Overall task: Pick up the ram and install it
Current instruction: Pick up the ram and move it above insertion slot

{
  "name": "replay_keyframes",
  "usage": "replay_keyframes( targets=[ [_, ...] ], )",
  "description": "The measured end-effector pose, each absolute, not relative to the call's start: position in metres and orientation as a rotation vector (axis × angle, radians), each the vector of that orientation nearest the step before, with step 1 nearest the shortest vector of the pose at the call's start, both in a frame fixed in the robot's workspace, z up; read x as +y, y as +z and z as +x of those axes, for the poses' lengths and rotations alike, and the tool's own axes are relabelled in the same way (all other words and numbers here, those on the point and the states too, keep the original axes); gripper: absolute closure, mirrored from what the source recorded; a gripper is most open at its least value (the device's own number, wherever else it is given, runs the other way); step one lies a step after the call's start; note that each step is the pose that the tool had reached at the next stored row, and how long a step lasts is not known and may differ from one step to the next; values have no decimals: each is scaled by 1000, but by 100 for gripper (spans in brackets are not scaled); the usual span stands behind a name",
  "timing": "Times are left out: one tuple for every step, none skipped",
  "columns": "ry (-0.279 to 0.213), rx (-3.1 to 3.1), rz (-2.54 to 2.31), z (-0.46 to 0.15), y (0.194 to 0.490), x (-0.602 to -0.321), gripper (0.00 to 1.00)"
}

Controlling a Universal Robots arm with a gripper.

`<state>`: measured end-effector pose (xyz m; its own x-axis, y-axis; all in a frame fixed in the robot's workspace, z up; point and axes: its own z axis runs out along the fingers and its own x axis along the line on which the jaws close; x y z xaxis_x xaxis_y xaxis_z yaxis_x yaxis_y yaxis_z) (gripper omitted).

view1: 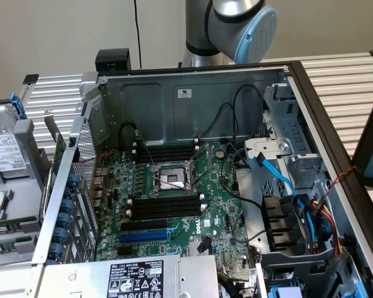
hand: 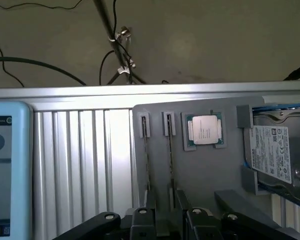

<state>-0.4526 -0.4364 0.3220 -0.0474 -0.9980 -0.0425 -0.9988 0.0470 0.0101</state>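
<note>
Two ram sticks stand on edge in clips on a grey tray (hand: 200, 175). They appear as thin lines, one (hand: 146, 160) beside the other (hand: 170, 160). My gripper (hand: 165, 202) hangs over the near ends of the two sticks. It is open by a narrow gap, holds nothing, and one black fingertip (hand: 151, 200) lies by the first stick. In the exterior view the open computer case shows the motherboard (view1: 217, 211). Long black slots with white end clips (view1: 168, 205) sit on either side of the processor socket (view1: 171, 177). All of those slots stand bare.
A loose processor (hand: 205, 130) and a hard drive (hand: 275, 155) lie on the same tray. A tablet screen (hand: 5, 165) lies on the ribbed metal table. A blue expansion slot (view1: 146, 236), loose cables (view1: 280, 180) and the case walls (view1: 193, 99) crowd the motherboard. The arm's joint (view1: 242, 25) rises behind the case.
</note>
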Motion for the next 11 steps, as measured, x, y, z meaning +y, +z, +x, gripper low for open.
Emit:
replay_keyframes(
  targets=[
    [57,2256,-2152,-453,320,-439,69],
    [57,2255,-2152,-453,318,-440,69],
    [57,2256,-2152,-453,317,-440,69],
    [57,2256,-2152,-453,315,-440,69],
    [57,2256,-2152,-453,313,-440,69],
    [57,2256,-2152,-453,311,-440,69],
    [57,2256,-2152,-453,309,-440,69],
    [57,2256,-2152,-453,307,-440,69],
    [57,2256,-2151,-453,306,-439,69],
    [57,2256,-2152,-453,304,-438,69],
    [57,2256,-2152,-453,302,-437,69]
  ],
)
